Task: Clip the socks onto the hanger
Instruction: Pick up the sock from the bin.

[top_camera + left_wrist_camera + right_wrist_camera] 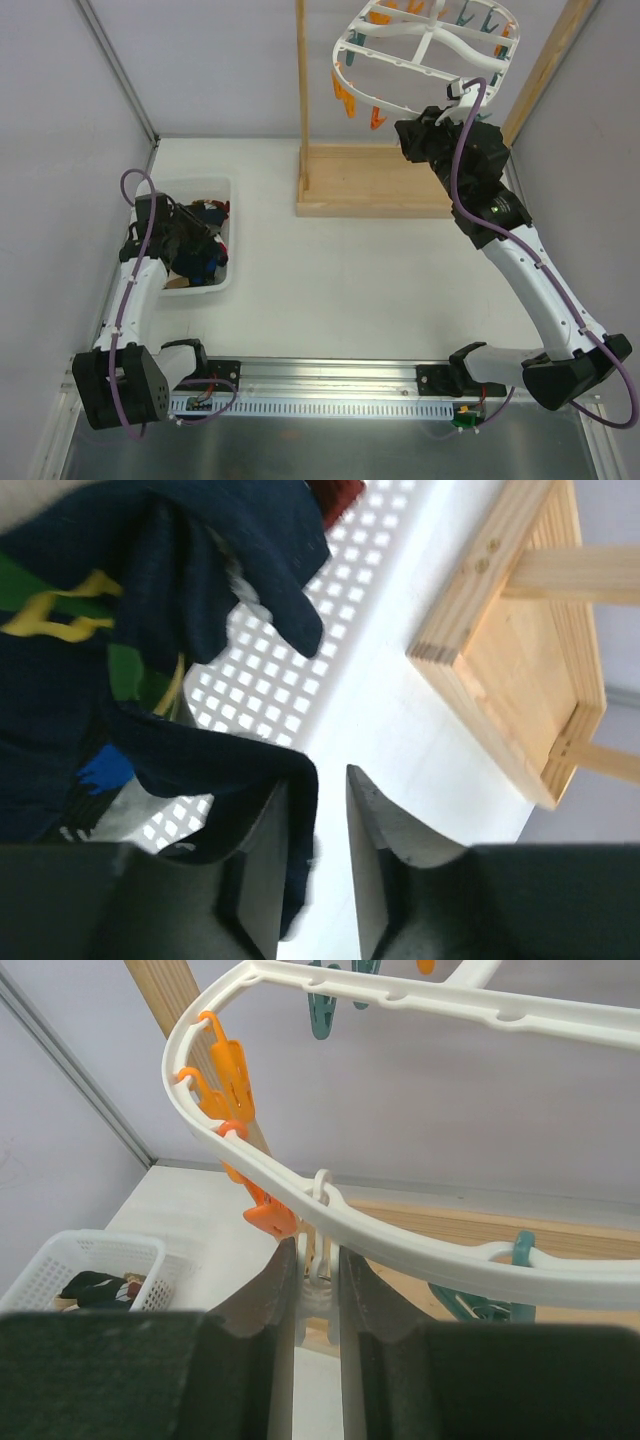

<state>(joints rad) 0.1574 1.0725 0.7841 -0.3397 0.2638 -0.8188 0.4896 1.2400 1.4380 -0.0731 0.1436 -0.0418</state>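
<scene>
Several dark socks [203, 214] lie piled in a white basket [212, 184] at the left. In the left wrist view a navy sock [200, 540] with green and yellow marks fills the upper left. Its dark edge drapes over one finger of my left gripper [320, 780], whose jaws stand slightly apart with white showing between them. The white hanger [400, 102] hangs at the back right with orange pegs [232, 1070] and teal pegs [322, 1012] on it. My right gripper [312, 1250] is shut on a white peg [320, 1260] hanging under the hanger's rim [420, 1247].
The light wooden stand [370, 180] holds the hanger; its base sits at the back centre and its corner [520, 630] is close to the basket. The basket's mesh wall [270, 670] is right beside my left fingers. Grey walls close in both sides.
</scene>
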